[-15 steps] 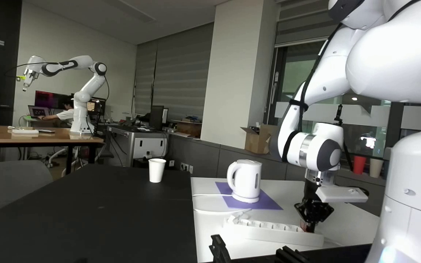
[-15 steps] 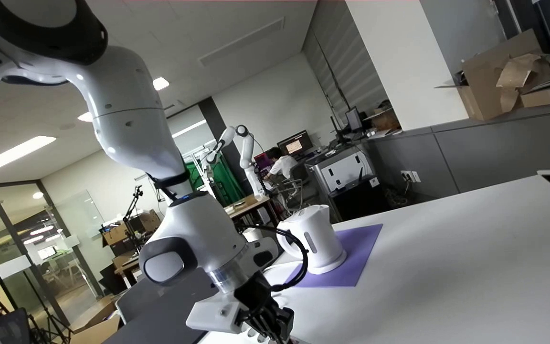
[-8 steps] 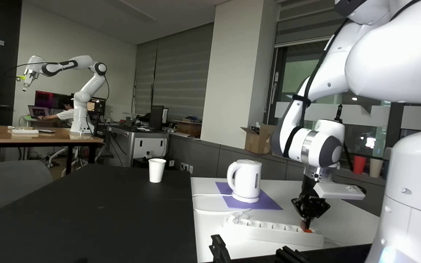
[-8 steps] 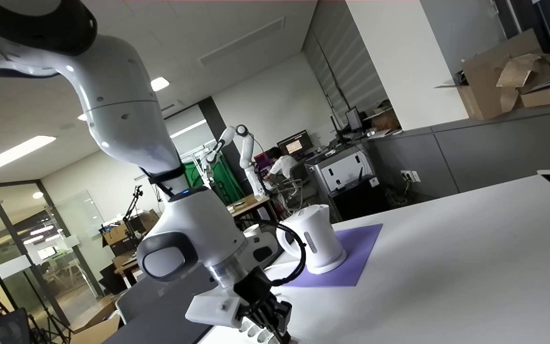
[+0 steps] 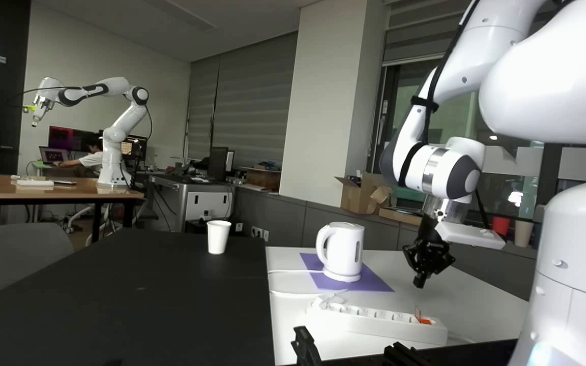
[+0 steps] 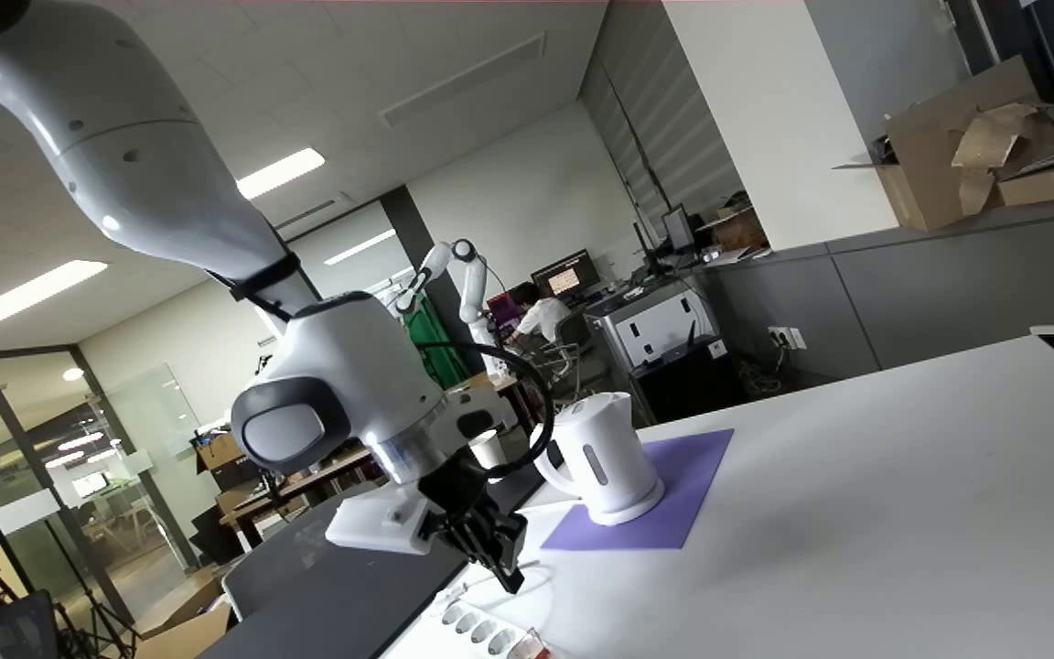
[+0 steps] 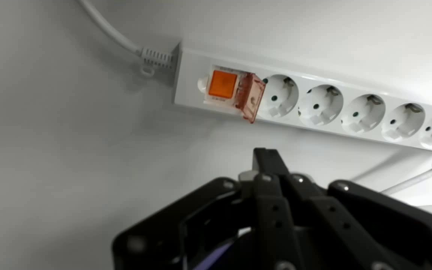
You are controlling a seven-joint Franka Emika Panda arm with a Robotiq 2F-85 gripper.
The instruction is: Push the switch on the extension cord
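Switch (image 7: 222, 84): uncovered, at one end of the extension cord (image 7: 190, 69), ahead of your fingers (image 7: 270, 161) and off to their left in the wrist view. Fingers pressed together, nothing held; in both exterior views the tips hang higher than the extension cord, apart from it. Clear red cover (image 7: 252, 98) stands open, nearer your fingers than the switch is. My read: the tips have been down at the switch and are now leaving it; keep backing away and open the fingers.
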